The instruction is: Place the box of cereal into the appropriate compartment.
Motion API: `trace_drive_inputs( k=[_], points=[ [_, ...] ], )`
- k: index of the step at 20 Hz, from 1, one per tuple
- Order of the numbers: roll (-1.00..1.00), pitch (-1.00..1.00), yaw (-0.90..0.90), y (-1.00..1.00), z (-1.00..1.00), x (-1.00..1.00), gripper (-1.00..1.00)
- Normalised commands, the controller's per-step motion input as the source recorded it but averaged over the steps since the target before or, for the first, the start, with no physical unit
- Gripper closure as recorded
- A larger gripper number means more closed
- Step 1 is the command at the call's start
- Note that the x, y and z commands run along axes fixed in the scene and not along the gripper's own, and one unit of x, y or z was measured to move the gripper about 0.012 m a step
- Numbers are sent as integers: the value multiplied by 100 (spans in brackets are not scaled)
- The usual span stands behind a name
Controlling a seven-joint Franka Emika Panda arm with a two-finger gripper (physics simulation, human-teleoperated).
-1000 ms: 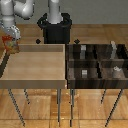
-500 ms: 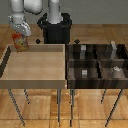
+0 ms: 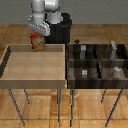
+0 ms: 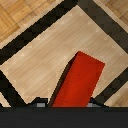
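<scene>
Cereal box (image 3: 37, 43): small, upright, red-orange with a yellowish printed front; in the wrist view (image 4: 79, 80) a plain red face shows.
Position: raised over the far edge of the light wooden tray (image 3: 30, 70), toward the exterior view's left.
Light tray: shallow, pale floor, on thin legs.
Dark compartment tray (image 3: 97, 63): divided into sections holding small grey blocks (image 3: 84, 73).
Arm: white, reaching down from above the box.
Gripper (image 3: 38, 31): fingers closed on the box's top.
</scene>
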Motion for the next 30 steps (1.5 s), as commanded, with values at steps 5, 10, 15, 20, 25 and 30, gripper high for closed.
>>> trace_drive_inputs(
  k=[5, 10, 15, 20, 25, 30],
  points=[
    [0, 0, 0, 100, 0, 0, 100],
    [0, 0, 0, 100, 0, 0, 100],
    [0, 0, 0, 100, 0, 0, 100],
    [0, 0, 0, 100, 0, 0, 100],
    [0, 0, 0, 100, 0, 0, 100],
    [0, 0, 0, 100, 0, 0, 100]
  ],
)
